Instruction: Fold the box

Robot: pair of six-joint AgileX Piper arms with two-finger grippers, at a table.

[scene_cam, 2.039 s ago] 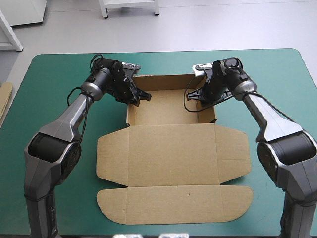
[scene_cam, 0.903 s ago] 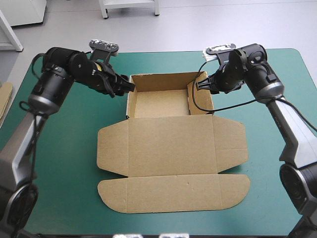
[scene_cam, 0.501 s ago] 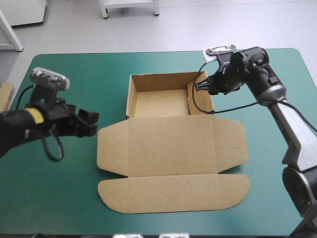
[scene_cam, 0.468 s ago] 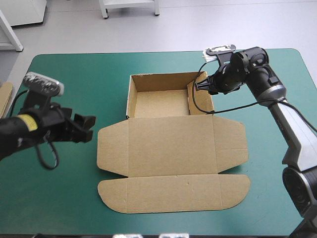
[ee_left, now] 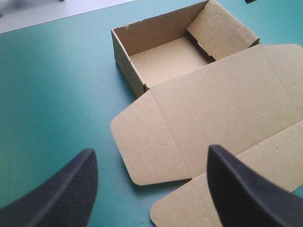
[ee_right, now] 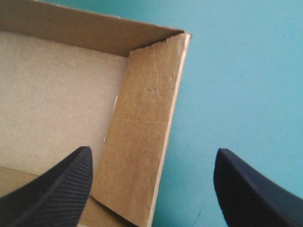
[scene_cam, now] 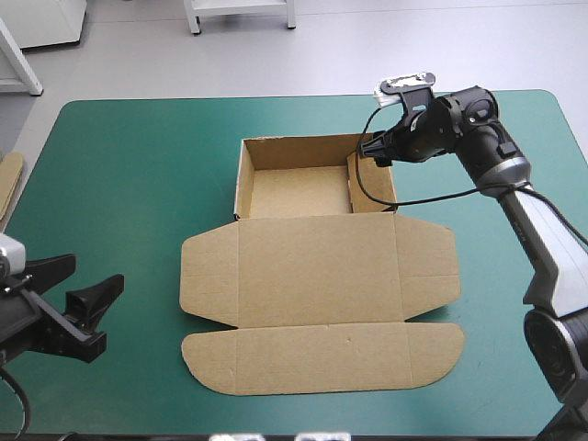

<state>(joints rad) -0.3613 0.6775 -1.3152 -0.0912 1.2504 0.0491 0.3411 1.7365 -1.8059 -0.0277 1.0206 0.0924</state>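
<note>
Straddling the right wall squarely seems key: the right black-finned claw hovers open over its far end. The brown cardboard box sits mid teal-green table, tray formed, lid flat. The left claw hangs open, well apart, near the front-left corner.

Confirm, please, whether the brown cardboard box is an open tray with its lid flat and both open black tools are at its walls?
Only the right tool is at a wall of the brown cardboard box. The high view shows the left tool over the teal-green cover by the table's near left corner, clear of the box. The rest is right.
</note>
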